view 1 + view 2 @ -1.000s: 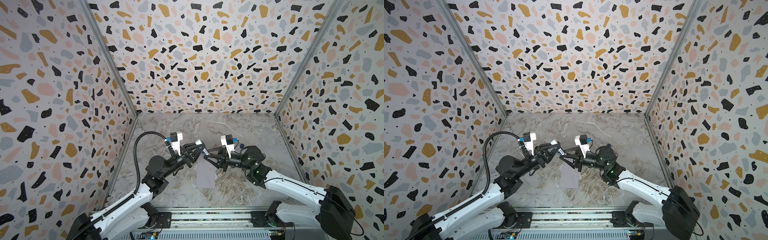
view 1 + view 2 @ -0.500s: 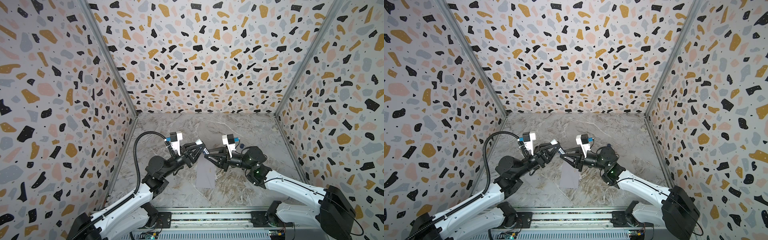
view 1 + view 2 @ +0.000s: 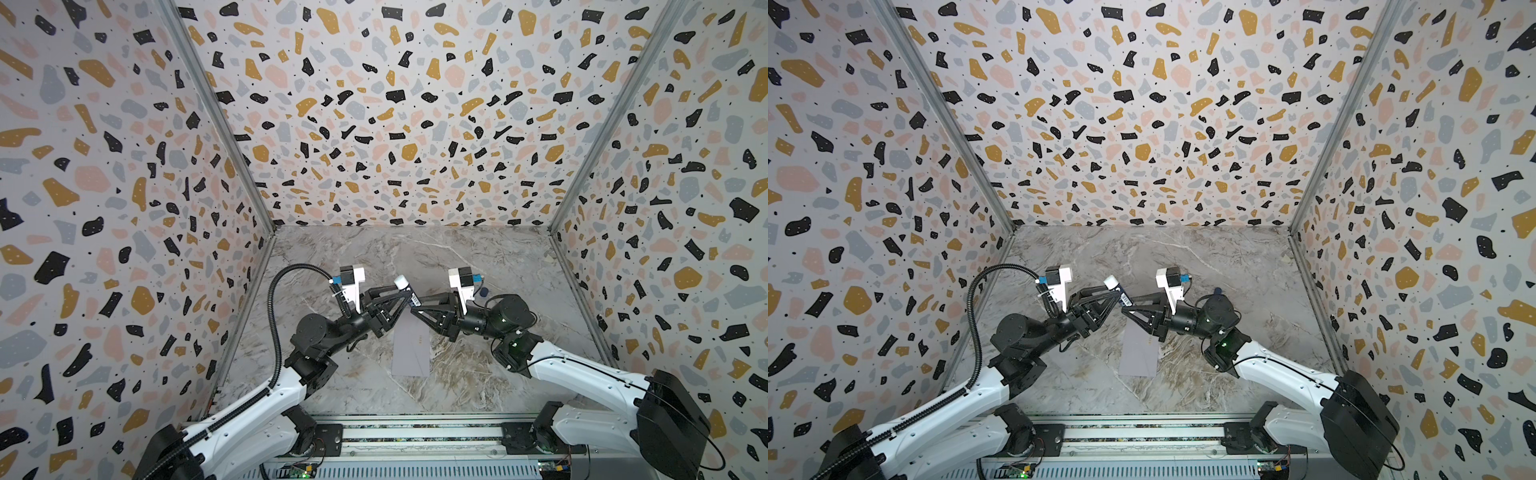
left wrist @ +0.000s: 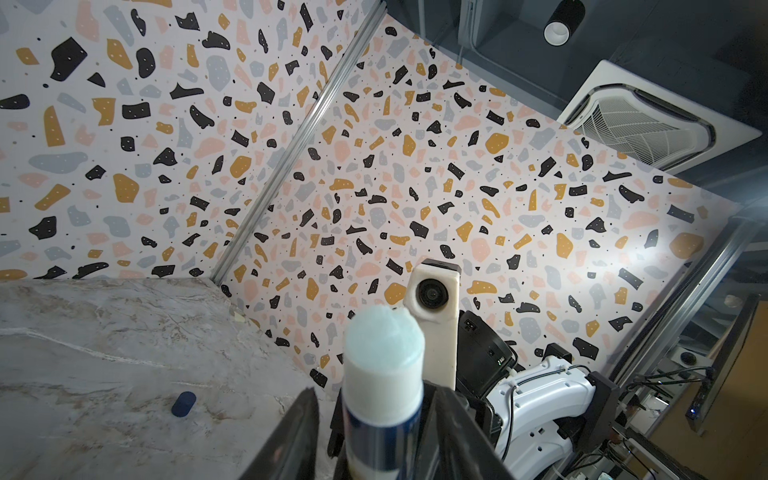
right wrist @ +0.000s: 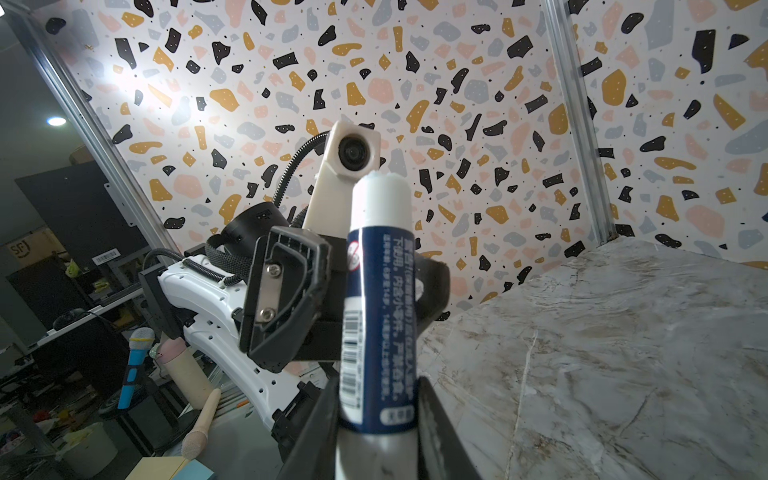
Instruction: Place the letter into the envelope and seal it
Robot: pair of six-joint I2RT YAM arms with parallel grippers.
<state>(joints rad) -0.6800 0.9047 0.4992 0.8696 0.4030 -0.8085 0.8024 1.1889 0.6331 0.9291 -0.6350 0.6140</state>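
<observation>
We see the right jaws pinching the glue stick [image 5: 376,316] by its blue barrel, white tip free. The left jaws stand spread on either side of the same stick, with a gap showing beside it. In a top view the envelope [image 3: 411,353] lies flat on the marble surface [image 3: 457,257], at 6 o'clock from the meeting jaws.

- Grey-brown marbled table [image 3: 415,257] with pale veins.
- Lavender-grey envelope [image 3: 411,353] lies flat near the middle, toward 6 o'clock.
- Small dark-blue cap [image 3: 482,292] lies apart, between its 1 and 2 o'clock.
</observation>
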